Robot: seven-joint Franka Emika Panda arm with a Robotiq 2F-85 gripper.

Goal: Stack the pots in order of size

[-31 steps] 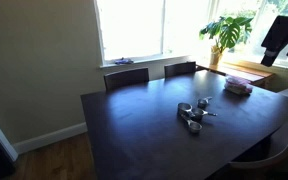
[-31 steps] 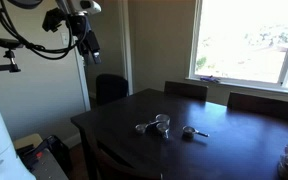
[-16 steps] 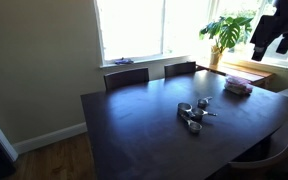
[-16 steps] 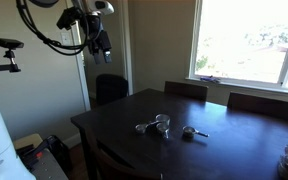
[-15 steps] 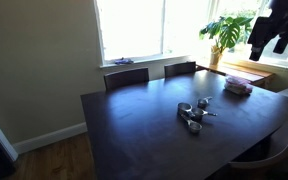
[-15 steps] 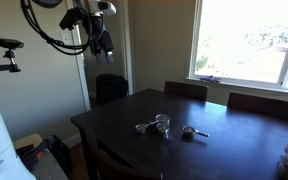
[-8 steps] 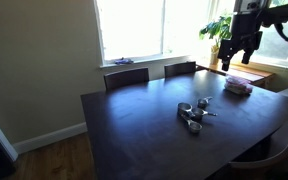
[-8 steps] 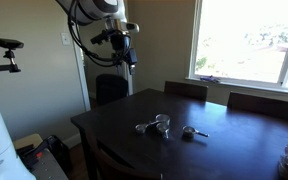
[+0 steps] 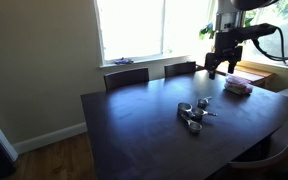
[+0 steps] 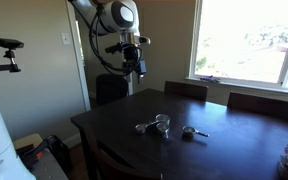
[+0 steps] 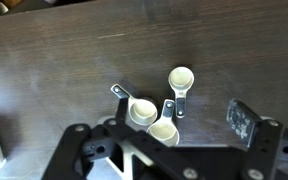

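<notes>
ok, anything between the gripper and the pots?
Nothing. The open gripper hangs high, well apart from the pots; only air and bare table between them, in both exterior views.

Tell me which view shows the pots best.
The wrist view: it looks straight down on the pots, showing three round openings with distinct handles. In both exterior views the pots are only a small shiny cluster on the dark table.

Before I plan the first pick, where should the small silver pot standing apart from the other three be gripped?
Probably the round rim of the small shiny silver metal pot, from straight above: it stands upright, clear of the other three pots. Set the jaws crosswise to its thin handle, which points away from the others.
</notes>
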